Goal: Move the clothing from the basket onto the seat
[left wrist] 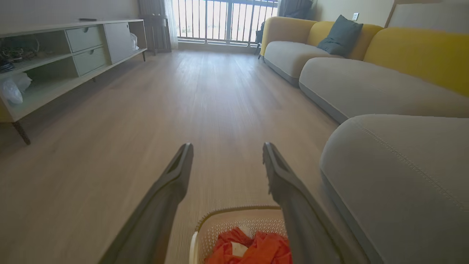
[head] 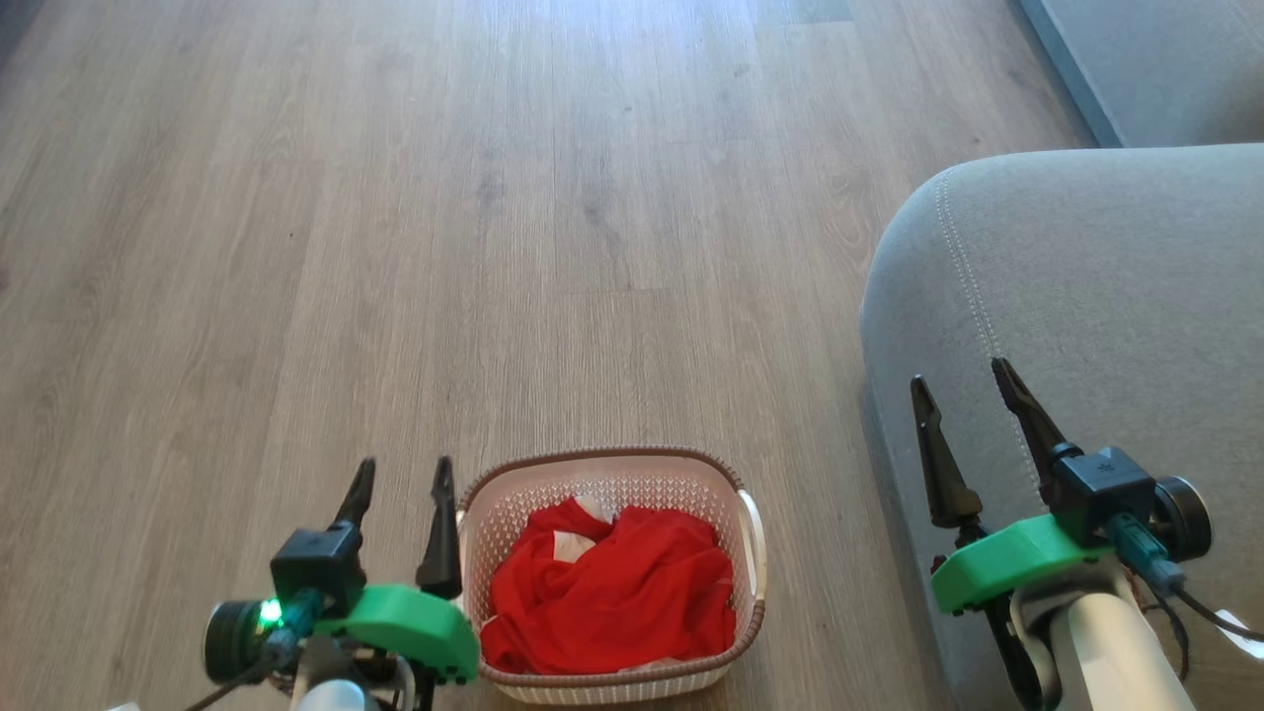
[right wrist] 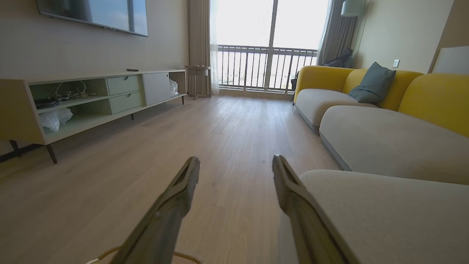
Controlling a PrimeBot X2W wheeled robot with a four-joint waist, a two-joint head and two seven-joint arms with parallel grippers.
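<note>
Bright red clothing point(head: 617, 592) with a white patch lies bunched in the cream basket point(head: 752, 538), which stands on the wood floor at the bottom middle of the head view. My left gripper point(head: 405, 472) hovers open just left of the basket, holding nothing. The grey seat point(head: 1106, 286) rises at the right. My right gripper point(head: 963, 383) is open over the seat's rounded front edge, empty. In the left wrist view the basket point(left wrist: 234, 216) and clothing point(left wrist: 263, 249) sit low between the fingers point(left wrist: 176, 176). In the right wrist view the seat point(right wrist: 384, 216) lies right of the gripper point(right wrist: 236, 163).
Wood floor point(head: 494, 217) stretches ahead and to the left. A long low TV cabinet point(right wrist: 91, 99) lines the left wall. More sofa sections with yellow backs point(right wrist: 432, 99) and a grey cushion point(right wrist: 372, 88) run along the right toward a balcony window point(right wrist: 267, 66).
</note>
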